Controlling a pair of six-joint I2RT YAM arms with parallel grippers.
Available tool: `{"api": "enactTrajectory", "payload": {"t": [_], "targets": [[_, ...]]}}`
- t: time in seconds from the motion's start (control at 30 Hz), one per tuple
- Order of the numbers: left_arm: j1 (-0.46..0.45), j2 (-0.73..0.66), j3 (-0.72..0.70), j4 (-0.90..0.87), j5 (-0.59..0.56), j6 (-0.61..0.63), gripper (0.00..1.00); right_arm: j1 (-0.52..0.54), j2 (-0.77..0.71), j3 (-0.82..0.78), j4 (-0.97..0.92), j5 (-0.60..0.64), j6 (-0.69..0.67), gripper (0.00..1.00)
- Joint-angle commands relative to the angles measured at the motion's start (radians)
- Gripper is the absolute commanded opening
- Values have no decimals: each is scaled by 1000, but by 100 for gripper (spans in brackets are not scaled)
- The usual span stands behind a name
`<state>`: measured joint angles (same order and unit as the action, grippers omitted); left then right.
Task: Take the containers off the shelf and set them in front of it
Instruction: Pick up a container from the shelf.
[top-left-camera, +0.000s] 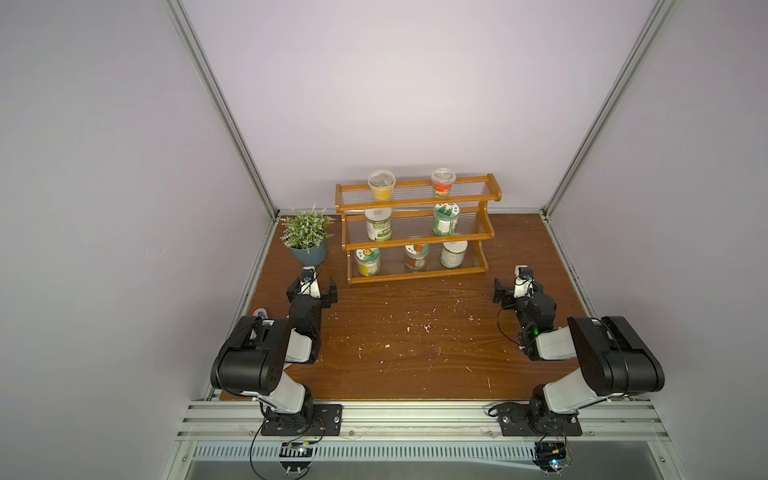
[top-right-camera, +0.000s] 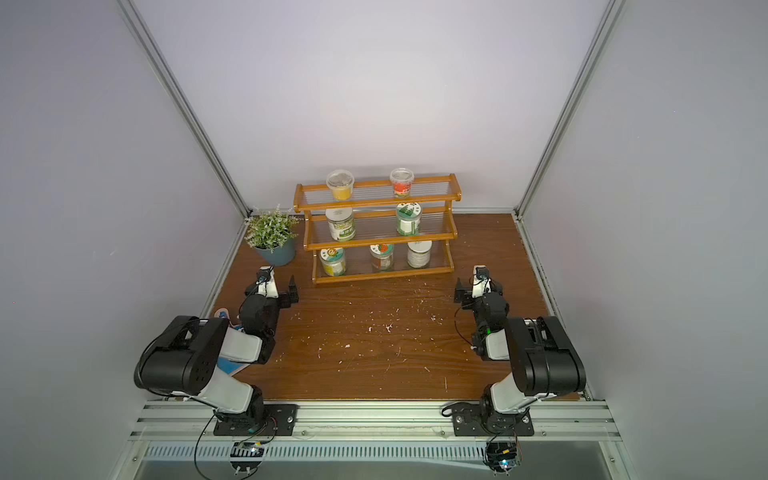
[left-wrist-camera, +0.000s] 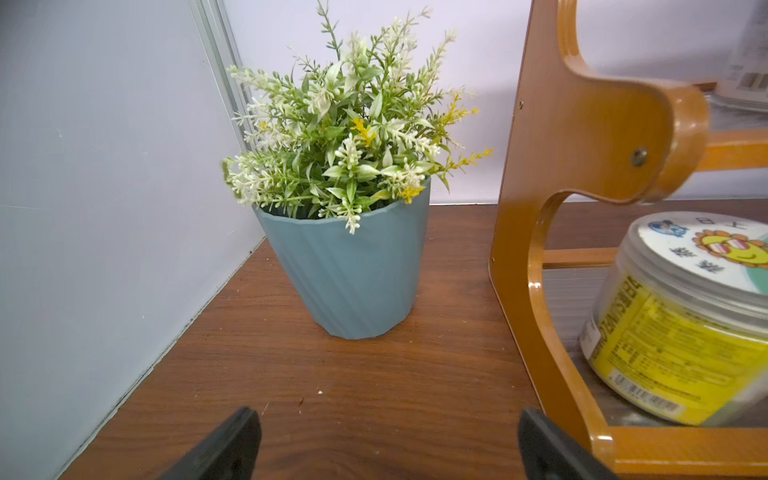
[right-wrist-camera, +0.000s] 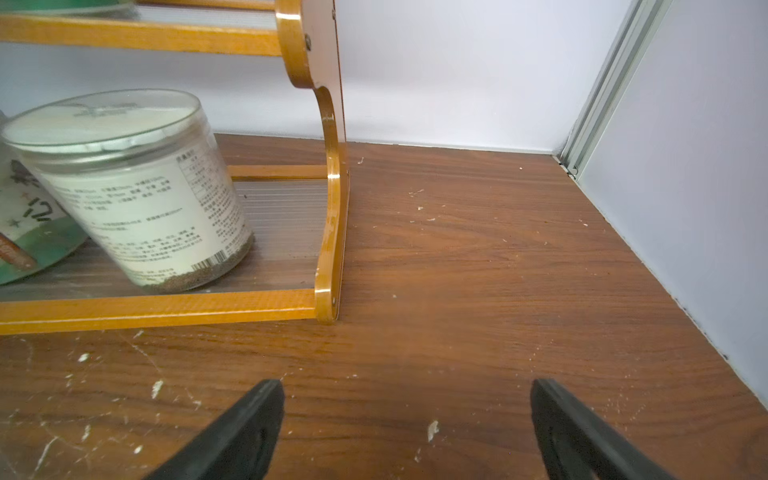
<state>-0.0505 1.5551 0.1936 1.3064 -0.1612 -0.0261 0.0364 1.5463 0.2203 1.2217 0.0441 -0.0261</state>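
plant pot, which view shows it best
The left wrist view: the plant pot fills the middle, close and unblocked. Both top views show it small, beside the shelf. The right wrist view misses it.

**Desk** (left-wrist-camera: 291, 374): dark wood grain with a few pale specks.
**Plant pot** (left-wrist-camera: 349, 274): grey-blue and spiral-ribbed. It stands upright on the desk near the wall corner and holds green sprigs (left-wrist-camera: 345, 137) tipped white and yellow.
**Shelf** (left-wrist-camera: 582, 174): a curved orange-brown side panel stands near the pot, not touching it. The bottom tier is clear and ribbed.
**Jar** (left-wrist-camera: 673, 332): clear, with a yellow label and a sunflower picture on the lid. It sits on the bottom tier, partly cut off by the picture edge.
**Left end effector** (left-wrist-camera: 388, 415): two black fingers (left-wrist-camera: 232, 444) spread wide over the desk.
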Motion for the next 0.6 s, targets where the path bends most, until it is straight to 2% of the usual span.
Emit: {"api": "enactTrajectory", "payload": {"t": [0.0, 0.57], "targets": [[14, -6, 7, 18, 4, 1, 100, 0, -20, 18, 28, 3, 9, 99], [18, -19, -1, 29, 9, 1, 100, -12, -23, 16, 29, -20, 17, 99]]}}
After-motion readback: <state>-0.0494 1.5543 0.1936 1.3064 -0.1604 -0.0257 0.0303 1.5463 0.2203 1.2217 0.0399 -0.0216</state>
